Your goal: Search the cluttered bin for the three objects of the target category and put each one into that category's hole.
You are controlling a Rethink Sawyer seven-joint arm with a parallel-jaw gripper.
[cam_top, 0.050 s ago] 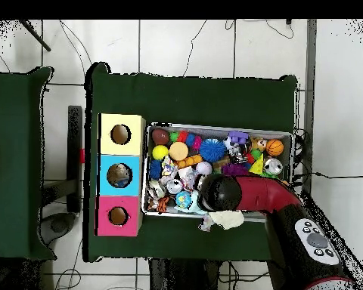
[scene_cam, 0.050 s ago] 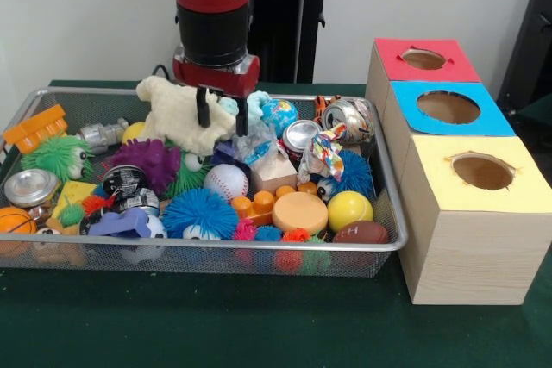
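Cream plush toy (scene_cam, 0.050 s ago: 179, 115) you see under the open gripper (scene_cam, 0.050 s ago: 221, 116), lying in the mesh bin (scene_cam, 0.050 s ago: 390, 213), three-holed box (scene_cam, 0.050 s ago: 470, 213) just beside it.

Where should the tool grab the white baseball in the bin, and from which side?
Take the baseball across its widest middle, coming straight down from above. It is round, its top is exposed, and the blue spiky ball and wooden block crowd its sides, so a side approach looks blocked.

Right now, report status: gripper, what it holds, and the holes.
Gripper open at plush toy in the bin, holding nothing. Three holes open: red, blue, yellow. Nothing blocking them.
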